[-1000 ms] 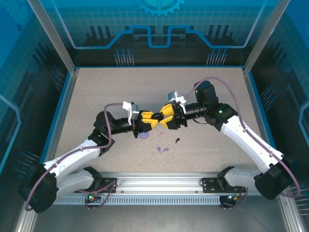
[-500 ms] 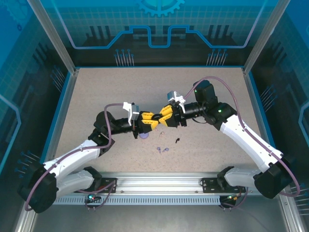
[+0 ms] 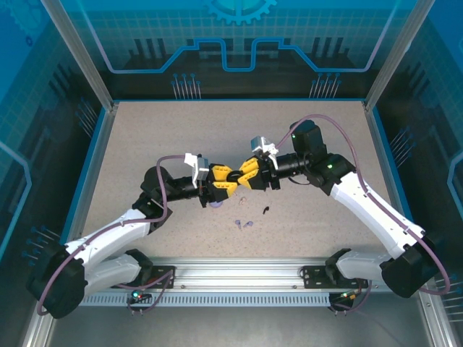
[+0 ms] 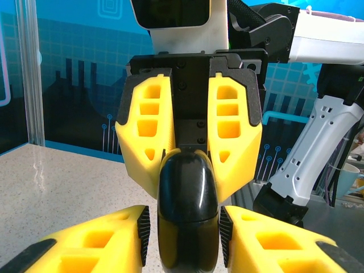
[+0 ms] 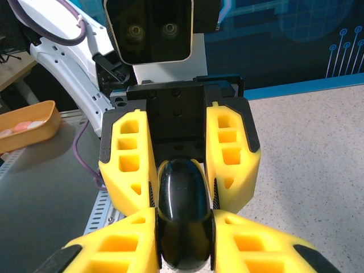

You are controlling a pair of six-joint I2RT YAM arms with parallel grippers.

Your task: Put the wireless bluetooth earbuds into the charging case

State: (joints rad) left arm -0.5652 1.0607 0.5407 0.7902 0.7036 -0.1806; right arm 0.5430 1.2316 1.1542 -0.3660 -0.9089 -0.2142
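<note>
A glossy black charging case [image 4: 187, 187] hangs in the air at the table's middle, between both grippers, which meet tip to tip. My right gripper [image 5: 183, 233] is shut on it, pads pressed against both sides of the case [image 5: 182, 193]. My left gripper [image 4: 185, 227] stands slightly open around the other end, with a thin gap at its pads. From above, the left gripper [image 3: 226, 178] and the right gripper [image 3: 242, 178] almost hide the case. Two tiny purple earbuds [image 3: 243, 223] and a black earbud [image 3: 266, 211] lie on the table just in front.
A purple round case [image 3: 215, 204] sits on the speckled table [image 3: 145, 144] under the left gripper. An aluminium rail [image 3: 239, 275] runs along the near edge. Off the table an orange tray [image 5: 25, 122] stands beside the frame.
My right gripper has closed on the black case. My left gripper's jaws have loosened from it. Both arms stay almost in place.
</note>
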